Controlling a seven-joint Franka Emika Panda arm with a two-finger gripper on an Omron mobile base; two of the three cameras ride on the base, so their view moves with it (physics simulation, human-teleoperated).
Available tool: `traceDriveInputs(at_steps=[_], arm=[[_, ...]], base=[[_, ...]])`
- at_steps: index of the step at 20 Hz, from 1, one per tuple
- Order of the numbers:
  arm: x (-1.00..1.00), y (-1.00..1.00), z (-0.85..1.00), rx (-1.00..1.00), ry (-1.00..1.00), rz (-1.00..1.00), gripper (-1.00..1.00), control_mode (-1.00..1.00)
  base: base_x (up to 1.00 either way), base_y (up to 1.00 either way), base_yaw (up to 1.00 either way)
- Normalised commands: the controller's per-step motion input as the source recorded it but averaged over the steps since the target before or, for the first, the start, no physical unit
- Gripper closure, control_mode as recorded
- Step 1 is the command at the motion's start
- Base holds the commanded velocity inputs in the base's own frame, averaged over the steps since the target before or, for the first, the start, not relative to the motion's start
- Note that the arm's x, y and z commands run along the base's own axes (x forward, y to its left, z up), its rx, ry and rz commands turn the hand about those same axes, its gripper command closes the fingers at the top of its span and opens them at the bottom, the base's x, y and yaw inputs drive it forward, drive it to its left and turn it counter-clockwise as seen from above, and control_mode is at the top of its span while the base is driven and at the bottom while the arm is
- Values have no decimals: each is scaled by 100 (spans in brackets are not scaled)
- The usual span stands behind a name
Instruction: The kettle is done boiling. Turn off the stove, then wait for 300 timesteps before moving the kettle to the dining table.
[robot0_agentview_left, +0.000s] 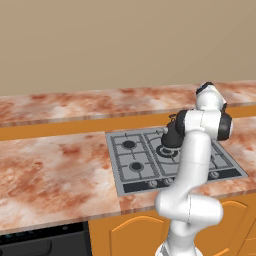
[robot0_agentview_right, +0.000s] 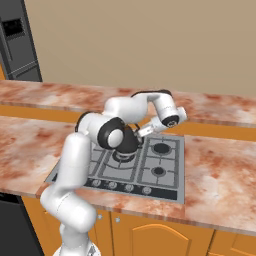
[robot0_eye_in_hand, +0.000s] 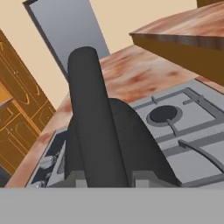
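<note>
The arm is hiding much here. In the left base view the white forearm is covering most of the kettle, so only its dark left side and a bit of spout are showing. In the right base view the elbow joint is standing in front of the kettle, and the claw is too small to read. In the hand view the kettle handle is rising as a thick dark bar very close to the lens, between the two grey finger bases at six o'clock; the fingertips themselves are cut off. The claw is grasping the kettle handle, clenched around it. The kettle is held just above the stove, over the middle burner, at twelve o'clock from the knob strip.
</note>
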Motion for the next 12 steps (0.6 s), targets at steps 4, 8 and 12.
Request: traceDriveInputs(at_steps=[4, 8, 12], arm=[[-17, 0, 39, 0, 0, -6, 100, -100], [-25, 0, 38, 0, 0, -6, 100, -100], [-36, 0, 44, 0, 0, -7, 100, -100]], base=[[0, 0, 0], [0, 0, 0], [0, 0, 0]])
